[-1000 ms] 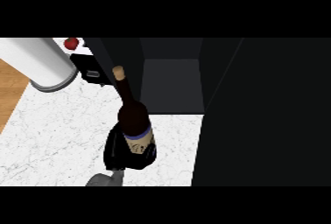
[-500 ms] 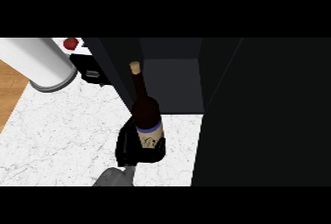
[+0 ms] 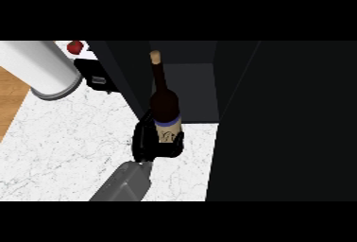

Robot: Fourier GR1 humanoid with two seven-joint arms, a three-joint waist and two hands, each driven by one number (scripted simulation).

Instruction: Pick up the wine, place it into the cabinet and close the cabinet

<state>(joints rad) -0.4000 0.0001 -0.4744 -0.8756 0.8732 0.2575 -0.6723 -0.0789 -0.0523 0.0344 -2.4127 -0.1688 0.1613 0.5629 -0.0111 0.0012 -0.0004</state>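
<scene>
A dark wine bottle (image 3: 165, 106) stands nearly upright at the mouth of the open cabinet (image 3: 191, 90), its tan cork end up against the shadowed interior and its neck running down into a wider body with a blue band and a pale label near the base. One black hand (image 3: 155, 143) is wrapped round the lower part of the bottle, fingers curled about the label so that the very bottom of the glass is hidden. A grey forearm (image 3: 125, 182) rises to it from the lower edge of the view. From its place left of centre I cannot say for certain which arm this is; it reads as the left one. No other hand shows anywhere.

The bottle sits just in front of the cabinet's grey inner floor, between the dark left wall of the opening and a tall black panel (image 3: 286, 123) that fills the right side, seemingly the cabinet door swung open. Whether the bottle's base rests on anything I cannot tell.

The white marbled surface (image 3: 63, 137) spreads to the left. On it, far left, stands a big white cylinder (image 3: 38, 66) with a grey rim, and near it a small black box-like object (image 3: 97, 78) and a small red thing (image 3: 74, 46) at the top edge. A strip of wood floor (image 3: 10, 99) shows beyond the surface's left edge.
</scene>
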